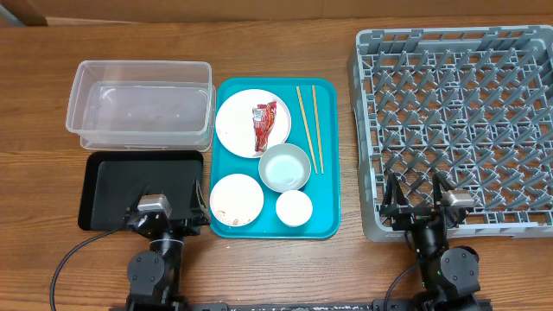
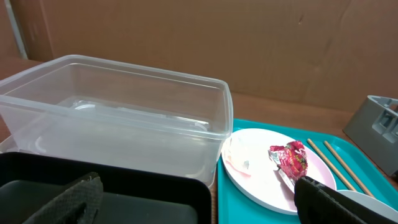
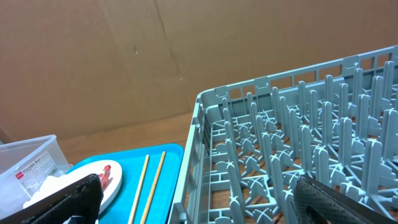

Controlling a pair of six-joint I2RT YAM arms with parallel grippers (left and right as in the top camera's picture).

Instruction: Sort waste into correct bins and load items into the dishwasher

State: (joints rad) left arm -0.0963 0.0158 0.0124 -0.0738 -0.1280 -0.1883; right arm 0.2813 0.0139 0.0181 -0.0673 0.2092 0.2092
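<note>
At the centre of the overhead view lies a teal tray (image 1: 333,130) carrying the dishes. A large white plate (image 1: 235,121) sits at its upper left with the red snack wrapper (image 1: 263,125) lying on it. Two wooden chopsticks (image 1: 308,125) lie side by side along the tray's right part. Below the plate come a pale grey-blue bowl (image 1: 284,167), a small white cup (image 1: 294,207) and a smaller plate (image 1: 236,199). The smaller plate has faint specks on it, possibly food scraps, though they are too small to tell.

In the upper left of the frame stands the clear plastic tub (image 1: 140,105), with the black tray (image 1: 112,186) just below it. The grey dish rack (image 1: 458,121) fills the right side, with no dishes among its pegs.

The left gripper (image 2: 196,190) hovers over the lower edge of the black tray. Its fingers are spread fully wide and hold nothing. The right gripper (image 1: 415,197) hangs over the lower left edge of the dish rack, likewise spread wide and empty.
</note>
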